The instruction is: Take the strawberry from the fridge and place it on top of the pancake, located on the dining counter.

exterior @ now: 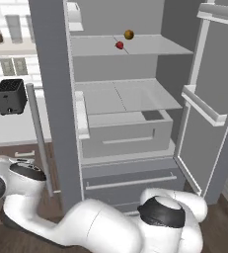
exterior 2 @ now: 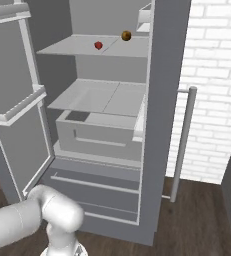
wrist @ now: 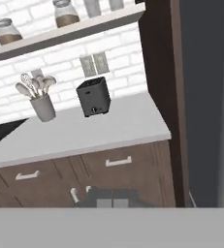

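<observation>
Open fridge (exterior: 56, 99) holds unlabelled strawberry (exterior: 119, 45) beside orange fruit (exterior: 129, 34).

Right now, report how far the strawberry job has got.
Done: the fridge stands open. In hand: nothing; the gripper is shut and empty, facing the toaster counter. Left: pick the strawberry off the upper shelf beside the orange-brown fruit, then carry it to the pancake.
</observation>
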Controlling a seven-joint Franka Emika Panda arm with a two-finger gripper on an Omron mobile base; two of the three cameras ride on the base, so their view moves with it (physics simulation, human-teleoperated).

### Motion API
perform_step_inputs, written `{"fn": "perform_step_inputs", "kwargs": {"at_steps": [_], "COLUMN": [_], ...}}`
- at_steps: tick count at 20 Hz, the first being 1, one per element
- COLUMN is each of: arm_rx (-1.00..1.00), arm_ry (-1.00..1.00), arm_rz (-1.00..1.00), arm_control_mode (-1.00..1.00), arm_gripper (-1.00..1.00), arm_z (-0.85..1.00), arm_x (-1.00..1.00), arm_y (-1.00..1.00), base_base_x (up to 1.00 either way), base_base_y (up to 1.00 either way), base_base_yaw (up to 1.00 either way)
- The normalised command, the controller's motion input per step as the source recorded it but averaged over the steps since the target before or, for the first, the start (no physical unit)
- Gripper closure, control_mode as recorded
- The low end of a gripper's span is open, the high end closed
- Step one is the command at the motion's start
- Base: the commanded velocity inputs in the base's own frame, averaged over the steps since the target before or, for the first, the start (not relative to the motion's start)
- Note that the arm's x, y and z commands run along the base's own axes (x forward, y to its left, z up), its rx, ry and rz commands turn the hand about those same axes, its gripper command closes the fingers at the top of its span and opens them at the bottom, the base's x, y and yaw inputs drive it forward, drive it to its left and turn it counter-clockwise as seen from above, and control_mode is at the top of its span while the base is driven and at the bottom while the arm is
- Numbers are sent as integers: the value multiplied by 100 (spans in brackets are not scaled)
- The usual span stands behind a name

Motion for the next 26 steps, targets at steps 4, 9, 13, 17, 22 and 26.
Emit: {"fn": "perform_step_inputs", "kwargs": {"at_steps": [4, 9, 13, 17, 22, 26], "arm_rx": [0, 0, 0, 0, 0, 0], "arm_ry": [11, 9, 11, 14, 25, 25], "arm_rz": [-1, 0, 0, 0, 0, 0], "arm_control_mode": [-100, -100, -100, -100, -100, -100], "arm_gripper": [100, 100, 100, 100, 100, 100], "arm_z": [72, 56, 33, 29, 42, 29], "arm_x": [-88, -81, -70, -18, -1, -1], "arm_y": [-100, -100, -100, -100, -100, -100], "base_base_x": [0, 0, 0, 0, 0, 0], "base_base_y": [0, 0, 0, 0, 0, 0], "base_base_yaw": [0, 0, 0, 0, 0, 0]}}
